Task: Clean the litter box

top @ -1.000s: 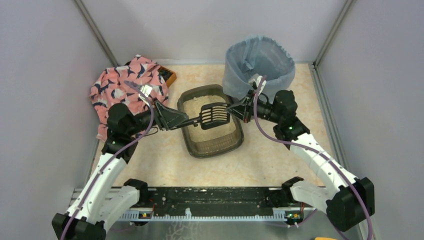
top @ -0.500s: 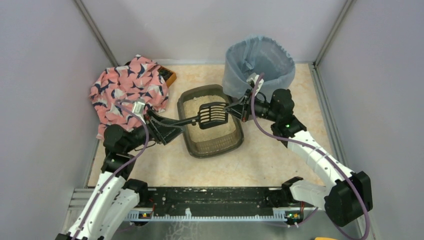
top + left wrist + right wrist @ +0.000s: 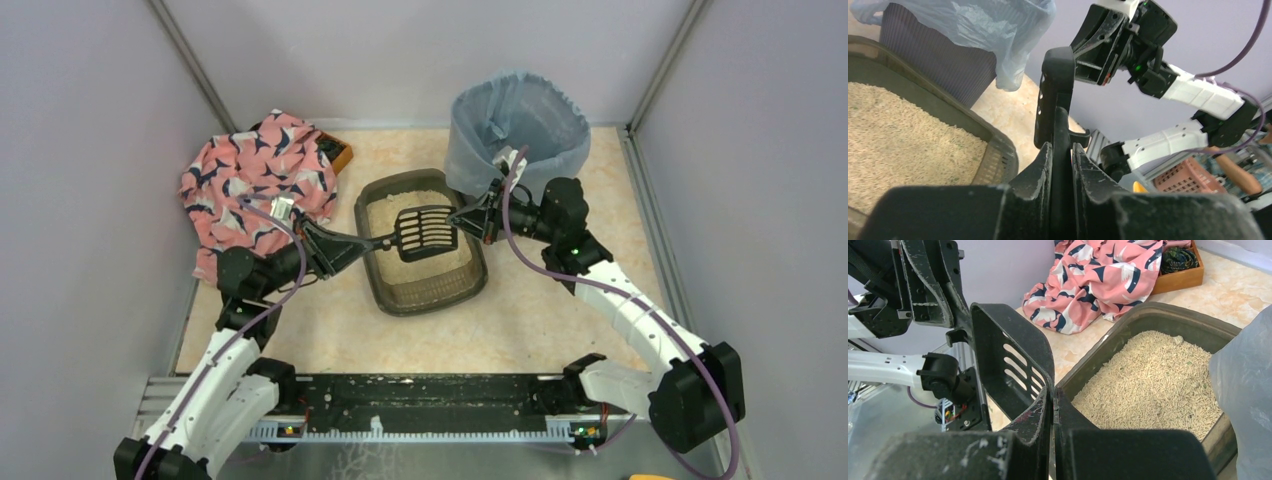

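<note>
The litter box (image 3: pixel 385 290) is a dark tray of beige granules at mid table; it also shows in the left wrist view (image 3: pixel 998 150) and the right wrist view (image 3: pixel 1133 322). A black slotted scoop (image 3: pixel 428 230) hangs above the granules, held at both ends. My left gripper (image 3: pixel 365 243) is shut on the scoop's handle (image 3: pixel 1062 130). My right gripper (image 3: pixel 460 220) is shut on the rim of the scoop head (image 3: pixel 1013 365). The scoop head looks empty.
A round bin with a blue-grey bag (image 3: pixel 518 125) stands behind the box's right corner, close behind my right gripper. A pink patterned cloth (image 3: pixel 258 175) and a wooden tray (image 3: pixel 338 155) lie at the back left. Walls close in the sides.
My left arm's elbow dropped back and to the left, then rose a little, while the gripper opened around the handle and shut on it again. The scoop head stayed almost in place over the granules. The right arm barely moved.
</note>
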Controlling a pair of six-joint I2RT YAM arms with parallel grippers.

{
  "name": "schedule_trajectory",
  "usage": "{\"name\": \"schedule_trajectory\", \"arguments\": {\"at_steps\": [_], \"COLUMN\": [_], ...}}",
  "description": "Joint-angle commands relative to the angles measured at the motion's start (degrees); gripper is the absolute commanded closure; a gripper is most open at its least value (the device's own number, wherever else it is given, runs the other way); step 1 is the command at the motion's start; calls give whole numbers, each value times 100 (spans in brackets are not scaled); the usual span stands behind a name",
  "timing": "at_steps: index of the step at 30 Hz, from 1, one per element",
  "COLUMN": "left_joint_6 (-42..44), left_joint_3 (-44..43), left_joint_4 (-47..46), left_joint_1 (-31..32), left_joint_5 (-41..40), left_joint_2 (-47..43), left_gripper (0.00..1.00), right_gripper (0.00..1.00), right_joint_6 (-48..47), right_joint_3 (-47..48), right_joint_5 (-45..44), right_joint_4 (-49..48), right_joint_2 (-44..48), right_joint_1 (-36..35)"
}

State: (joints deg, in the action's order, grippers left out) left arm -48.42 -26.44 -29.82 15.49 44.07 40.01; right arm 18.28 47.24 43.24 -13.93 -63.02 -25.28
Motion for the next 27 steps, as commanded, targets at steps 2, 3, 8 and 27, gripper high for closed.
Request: {"name": "schedule_trajectory", "arguments": {"at_steps": [2,3,8,27], "left_joint_6": [-116,-108,212,4407], "left_joint_3": [22,31,-37,-3402], "left_joint_4": [-498,-468,251,4443], "left_joint_1": [-20,-19,-19,176], "left_joint_5": [150,147,-521,-2822], "left_joint_2": [20,2,-217,2320], "left_gripper": [100,100,100,100], "right_gripper": [100,100,89,11], "right_joint_6": [-44,-44,-10,-396], "right_joint_3": [199,205,253,115], "right_joint_5": [69,74,129,-751], "right_joint_4": [-239,-241,-260,128], "right_joint_2": [84,78,28,71], "right_joint_1": [-12,-12,-12,-11]}}
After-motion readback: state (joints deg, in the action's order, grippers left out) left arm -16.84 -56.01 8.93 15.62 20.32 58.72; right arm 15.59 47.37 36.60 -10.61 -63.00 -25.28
